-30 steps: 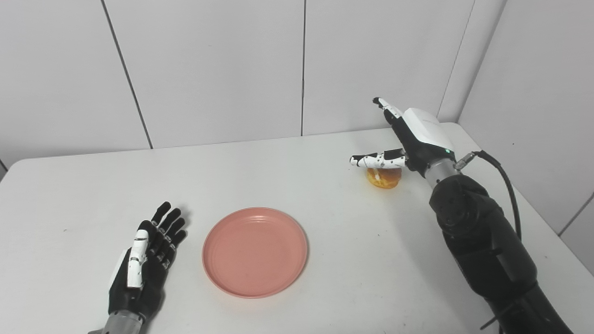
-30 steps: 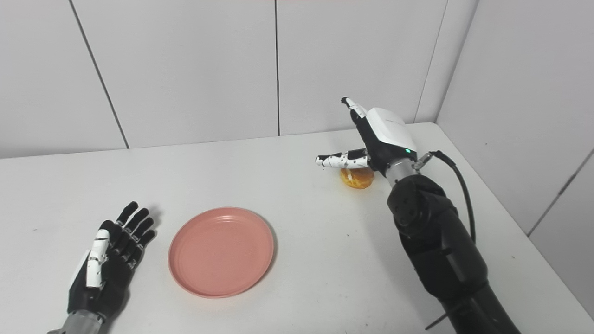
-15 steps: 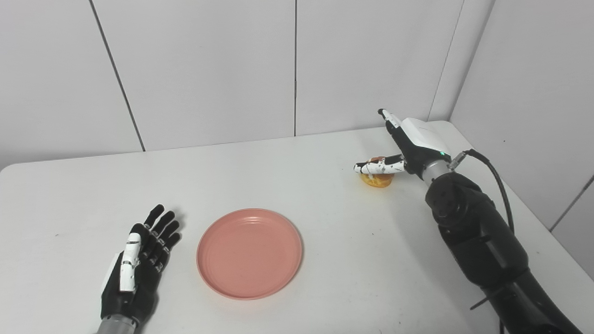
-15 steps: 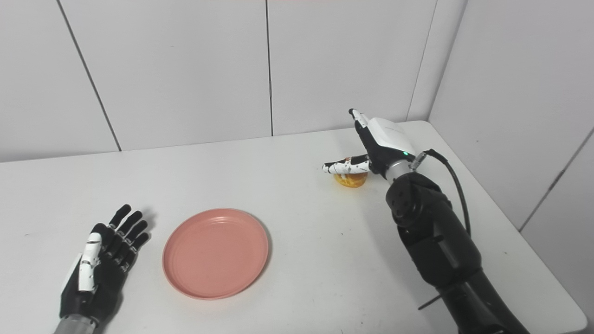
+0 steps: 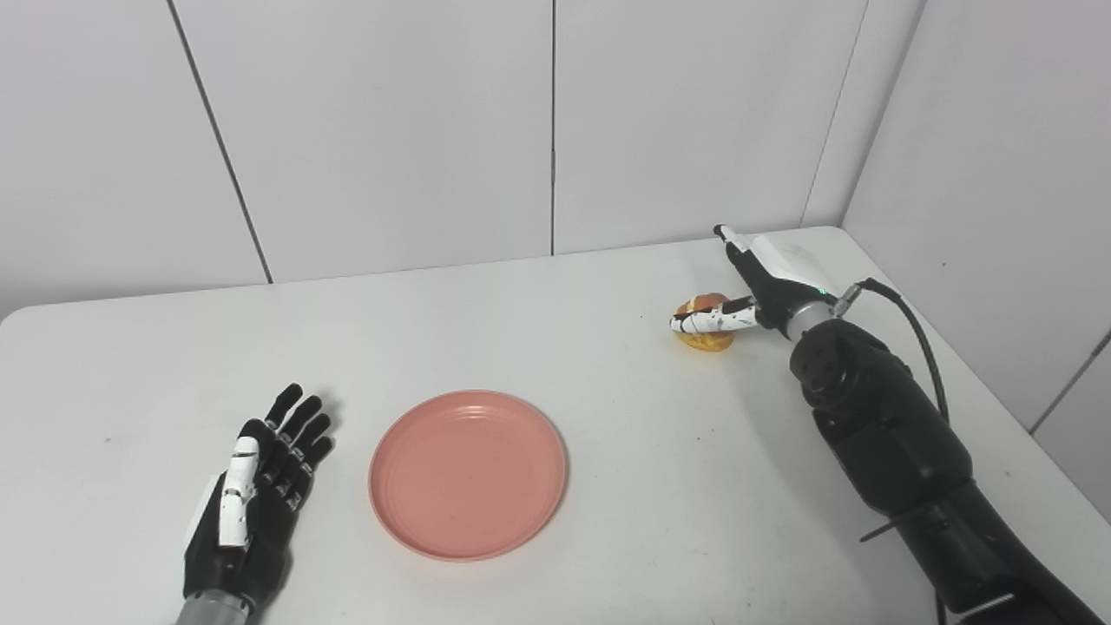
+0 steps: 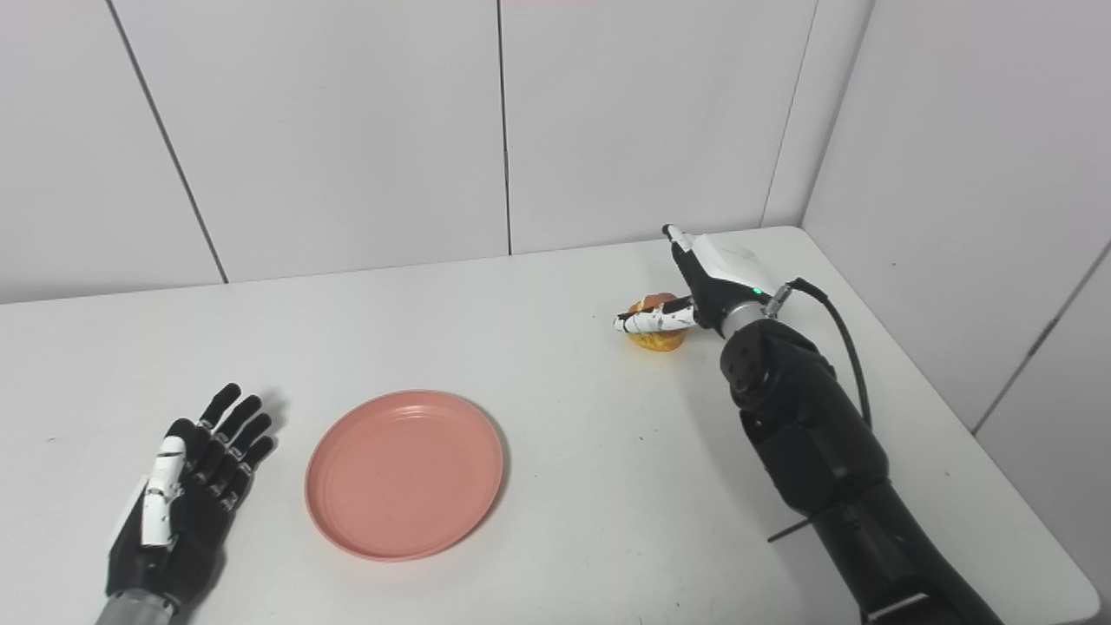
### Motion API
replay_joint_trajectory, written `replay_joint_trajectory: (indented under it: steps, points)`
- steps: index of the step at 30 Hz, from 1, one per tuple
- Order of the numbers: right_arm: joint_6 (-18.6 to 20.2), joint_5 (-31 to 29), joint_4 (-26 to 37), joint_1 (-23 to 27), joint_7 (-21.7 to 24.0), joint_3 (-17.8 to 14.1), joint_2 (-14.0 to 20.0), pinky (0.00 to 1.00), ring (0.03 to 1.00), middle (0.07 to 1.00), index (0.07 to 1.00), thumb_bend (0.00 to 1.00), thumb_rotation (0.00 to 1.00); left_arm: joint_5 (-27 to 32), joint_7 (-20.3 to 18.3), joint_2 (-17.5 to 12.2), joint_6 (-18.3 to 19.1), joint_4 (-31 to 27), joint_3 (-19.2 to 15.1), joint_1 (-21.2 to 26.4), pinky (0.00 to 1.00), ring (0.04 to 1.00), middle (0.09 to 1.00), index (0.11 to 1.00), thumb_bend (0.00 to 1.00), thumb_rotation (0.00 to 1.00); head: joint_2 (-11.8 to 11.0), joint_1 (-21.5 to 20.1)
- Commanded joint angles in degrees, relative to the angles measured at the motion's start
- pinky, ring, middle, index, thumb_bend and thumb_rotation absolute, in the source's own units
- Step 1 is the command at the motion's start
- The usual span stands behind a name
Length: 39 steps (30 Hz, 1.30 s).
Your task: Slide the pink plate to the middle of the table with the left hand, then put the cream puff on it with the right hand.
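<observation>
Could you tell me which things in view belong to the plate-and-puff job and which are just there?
Part of the job:
- pink plate, lying mid-table
- cream puff, at the far right
- right robot hand, fingers spread around the puff
- left robot hand, open, flat beside the plate

Just there:
- white table
- black cable on the right arm

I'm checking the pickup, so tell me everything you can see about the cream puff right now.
The cream puff is a small, rounded, golden-orange pastry with a browner top, sitting on the white table near its far right corner, well away from the pink plate. The right hand reaches over it, open, the thumb lying across its near side. Whether the fingers touch it cannot be told.
</observation>
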<state>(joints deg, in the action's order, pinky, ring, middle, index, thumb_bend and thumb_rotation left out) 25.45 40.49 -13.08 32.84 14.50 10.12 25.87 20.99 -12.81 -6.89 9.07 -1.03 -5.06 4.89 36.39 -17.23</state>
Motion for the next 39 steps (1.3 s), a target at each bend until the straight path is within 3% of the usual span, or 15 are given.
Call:
replay_joint_trajectory:
  steps: [1, 20, 39]
  points:
    - [-2.85, -0.14, -0.18, 3.51, -2.63, -0.03, 1.19, 0.80, 0.910, 0.964, 0.974, 0.90, 0.50, -0.06, 0.06, -0.23, 0.67, -0.29, -0.02, 0.25, 0.94, 0.928, 0.921, 0.895, 0.45, 1.00, -0.04, 0.06]
    - [-4.27, -1.74, -6.71, 5.64, -3.68, 3.89, 0.92, 0.77, 0.894, 0.950, 0.964, 0.93, 0.48, 0.01, 0.47, -0.08, 1.60, -1.26, -0.19, 0.07, 0.95, 0.934, 0.928, 0.900, 0.44, 1.00, 1.04, 0.40]
    - [-5.40, -3.50, -9.09, 6.59, -4.04, 5.48, 1.02, 0.78, 0.881, 0.910, 0.902, 0.89, 0.28, -0.02, 0.92, 0.00, 2.70, -2.81, -0.18, -0.08, 0.95, 0.930, 0.926, 0.895, 0.45, 1.00, 1.95, 0.62]
